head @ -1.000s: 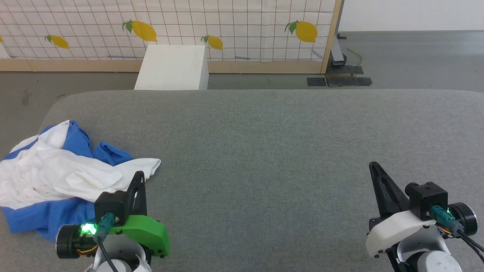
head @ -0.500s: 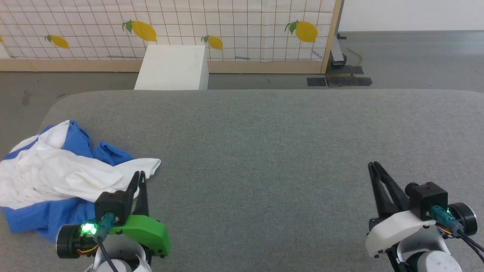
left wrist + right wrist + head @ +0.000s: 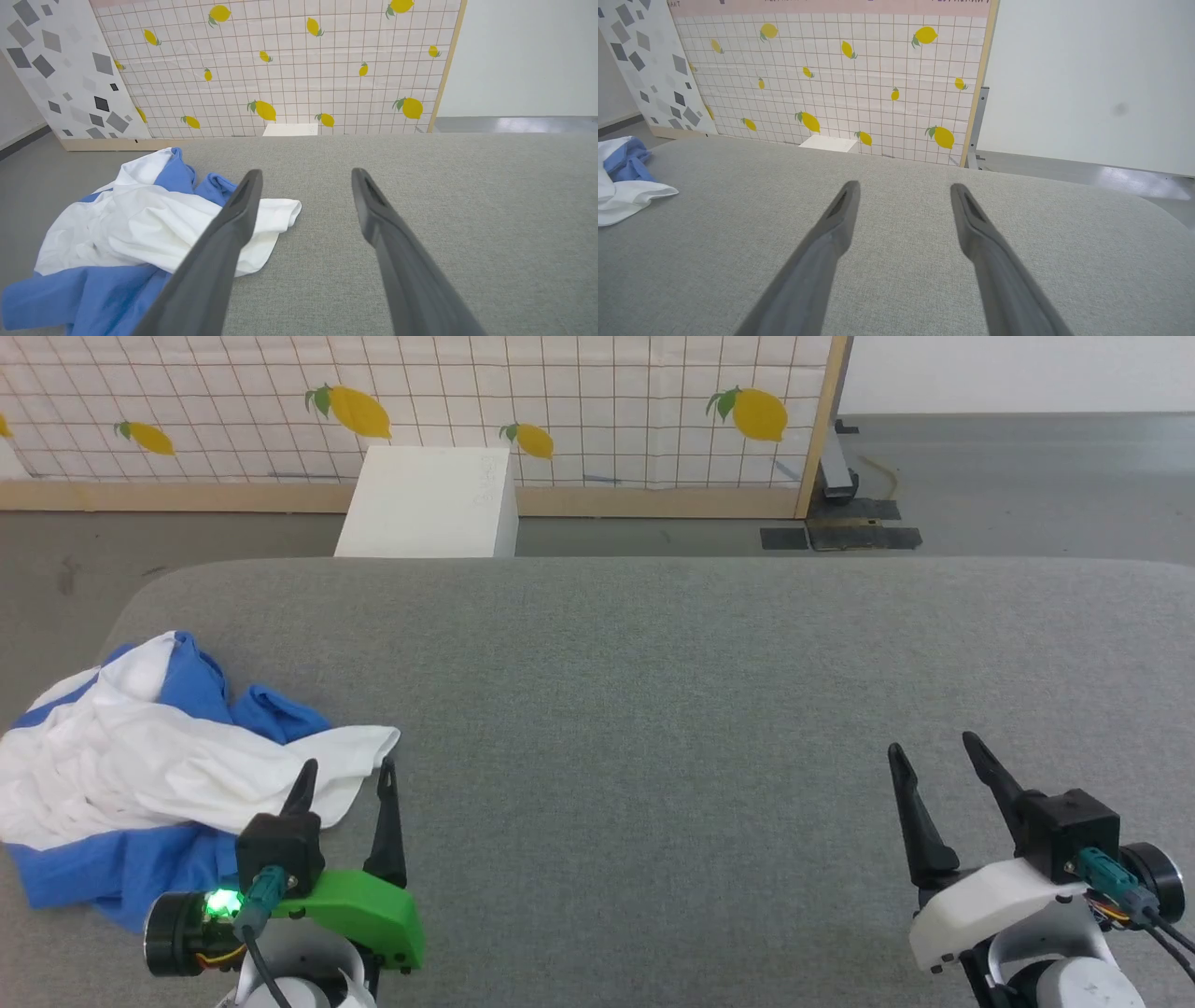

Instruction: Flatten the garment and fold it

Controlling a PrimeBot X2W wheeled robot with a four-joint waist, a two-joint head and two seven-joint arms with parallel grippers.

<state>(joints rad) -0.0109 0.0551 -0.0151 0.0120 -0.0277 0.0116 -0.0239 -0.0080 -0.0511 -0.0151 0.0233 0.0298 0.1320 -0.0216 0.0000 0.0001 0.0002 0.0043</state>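
Note:
The garment [image 3: 140, 775], a white shirt with blue sleeves, lies crumpled at the left end of the grey padded table [image 3: 653, 691]. It also appears in the left wrist view as the garment [image 3: 140, 228] and at the left edge of the right wrist view as the garment [image 3: 621, 196]. My left gripper [image 3: 344, 768] stands open at the near side of the garment's white end, holding nothing; its left finger crosses in front of the cloth in the left wrist view [image 3: 303, 172]. Far to the right, my right gripper [image 3: 934, 742] is open over bare table [image 3: 903, 184].
A white box [image 3: 429, 504] stands on the floor beyond the table's far edge. Behind it runs a lemon-patterned grid panel [image 3: 579, 401] with a wooden frame. The garment hangs close to the table's left edge.
Both grippers have opened from shut to wide apart. The arms and the garment have stayed where they were.

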